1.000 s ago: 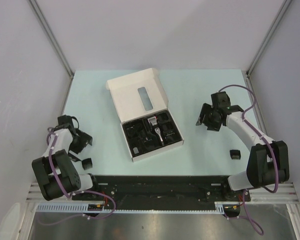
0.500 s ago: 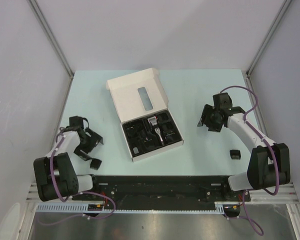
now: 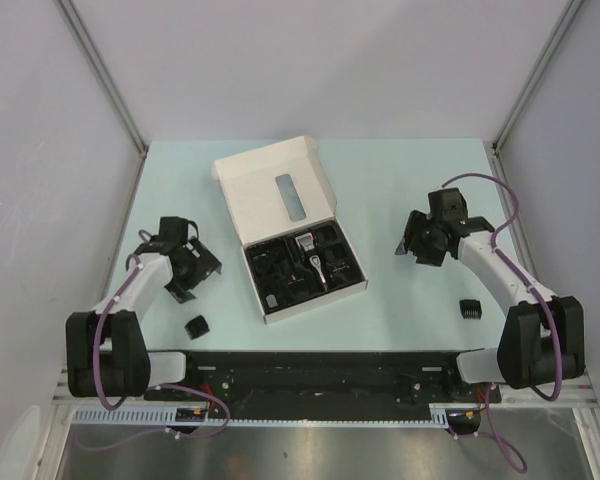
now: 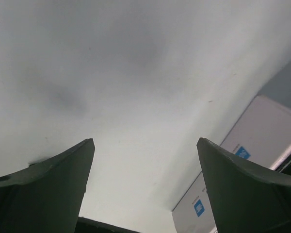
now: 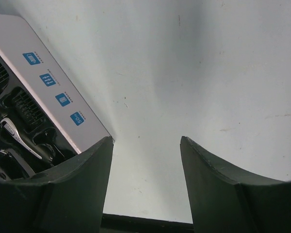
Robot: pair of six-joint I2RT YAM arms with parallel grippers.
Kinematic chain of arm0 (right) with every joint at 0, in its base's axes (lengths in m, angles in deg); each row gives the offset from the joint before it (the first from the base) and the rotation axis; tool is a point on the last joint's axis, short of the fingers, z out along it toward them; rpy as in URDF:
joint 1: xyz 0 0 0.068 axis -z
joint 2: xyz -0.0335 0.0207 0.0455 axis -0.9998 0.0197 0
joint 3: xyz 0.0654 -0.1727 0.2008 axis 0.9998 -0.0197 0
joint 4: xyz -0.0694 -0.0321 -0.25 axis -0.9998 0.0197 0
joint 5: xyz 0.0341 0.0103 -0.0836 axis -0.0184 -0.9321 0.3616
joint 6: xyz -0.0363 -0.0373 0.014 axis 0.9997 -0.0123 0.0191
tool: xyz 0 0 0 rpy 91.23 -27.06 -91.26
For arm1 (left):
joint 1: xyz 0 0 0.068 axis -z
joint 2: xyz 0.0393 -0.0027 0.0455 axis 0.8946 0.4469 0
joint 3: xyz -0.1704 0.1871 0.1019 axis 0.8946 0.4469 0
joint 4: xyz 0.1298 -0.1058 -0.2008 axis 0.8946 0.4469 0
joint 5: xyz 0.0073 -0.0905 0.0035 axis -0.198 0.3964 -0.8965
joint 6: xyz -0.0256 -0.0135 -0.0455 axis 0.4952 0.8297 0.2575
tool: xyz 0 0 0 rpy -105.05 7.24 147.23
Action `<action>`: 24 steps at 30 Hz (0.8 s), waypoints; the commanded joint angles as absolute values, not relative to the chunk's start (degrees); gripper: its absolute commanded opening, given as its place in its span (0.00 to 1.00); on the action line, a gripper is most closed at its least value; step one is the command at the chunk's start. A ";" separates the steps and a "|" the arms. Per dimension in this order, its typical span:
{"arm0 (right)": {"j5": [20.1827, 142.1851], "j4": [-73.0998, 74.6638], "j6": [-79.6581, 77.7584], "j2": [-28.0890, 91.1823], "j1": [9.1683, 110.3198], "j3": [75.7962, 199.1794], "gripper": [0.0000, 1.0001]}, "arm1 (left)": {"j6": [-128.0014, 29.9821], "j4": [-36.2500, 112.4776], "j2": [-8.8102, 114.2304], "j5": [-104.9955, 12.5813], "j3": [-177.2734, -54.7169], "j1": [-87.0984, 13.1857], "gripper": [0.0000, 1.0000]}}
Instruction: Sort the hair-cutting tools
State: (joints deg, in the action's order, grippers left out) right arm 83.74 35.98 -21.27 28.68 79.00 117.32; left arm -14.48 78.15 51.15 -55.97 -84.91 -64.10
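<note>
A white box [image 3: 278,190] lies open at mid-table, and its black tray [image 3: 342,285] holds the silver-and-black clipper [image 3: 314,262] and other dark pieces. One small black comb guard [image 3: 195,326] lies near the front edge on the left. Another comb guard [image 3: 469,310] lies at the front right. My left gripper [image 3: 210,268] stands open and empty left of the box, above and apart from the left guard. In the left wrist view the left gripper [image 4: 145,141] frames only bare table. My right gripper [image 3: 406,244] is open and empty right of the box. The right gripper [image 5: 145,139] shows nothing between its fingers.
The box's side wall with blue labels [image 5: 58,87] sits left of my right fingers, and its corner [image 4: 252,160] is by my left gripper's right finger. A black rail [image 3: 310,365] runs along the table's near edge. Grey walls enclose the table [image 3: 380,170].
My left gripper has swung from the near left edge up and right toward the box, leaving the comb guard behind on the table. The right gripper has hardly moved.
</note>
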 commanded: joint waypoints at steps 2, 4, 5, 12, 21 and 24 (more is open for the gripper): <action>83.55 37.54 -20.42 24.74 79.12 116.70 0.63 | -22.09 81.69 46.39 -64.92 -91.55 -63.98 0.95; 83.38 37.54 -20.15 23.60 78.50 116.43 0.62 | -22.09 84.50 45.77 -66.15 -92.52 -63.99 0.93; 82.07 37.19 -18.58 23.24 78.06 116.43 0.59 | -21.48 85.56 45.51 -66.42 -92.60 -64.07 0.92; 75.47 24.99 -13.73 17.18 59.46 116.52 0.45 | -21.30 90.05 45.15 -68.18 -91.55 -65.65 0.80; 75.11 0.81 -10.05 30.85 30.88 119.33 0.44 | -26.40 91.63 48.32 -64.05 -89.44 -70.92 0.65; 75.55 -7.53 -7.67 36.39 25.87 120.12 0.44 | -25.00 91.81 47.79 -64.40 -89.00 -71.37 0.63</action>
